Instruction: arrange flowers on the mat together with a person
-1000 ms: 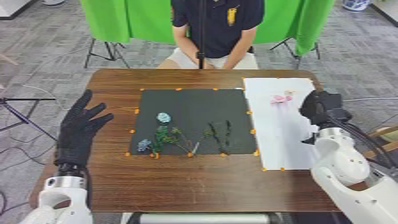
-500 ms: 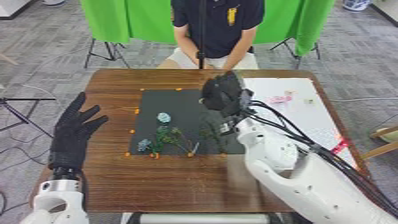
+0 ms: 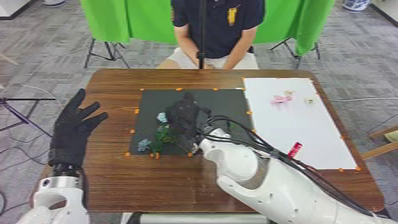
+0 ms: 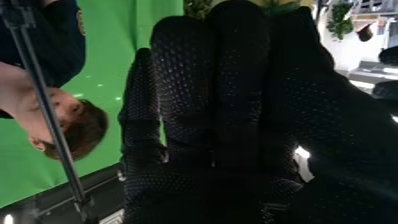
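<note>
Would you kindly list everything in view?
Table: one, brown, centre
Mat: one, dark, on table
Sheet: one, white, right of mat
Markers: several, orange, mat and sheet edges
Blue flowers: two, pale blue, mat's left
Greenery: count unclear, green, by blue flowers
Pink flower: one, pink, sheet's far part
Small blooms: two, pale, by pink flower
Strip: one, red, on right arm's cables
Curtain: one, green, background
Left hand: one, black, left of mat
Right hand: one, black, over mat

Lab-like room: green backdrop (image 3: pixel 120 20), tripod legs (image 3: pixel 109 50), grey floor (image 3: pixel 44 57), white robot arms (image 3: pixel 306 192)
</note>
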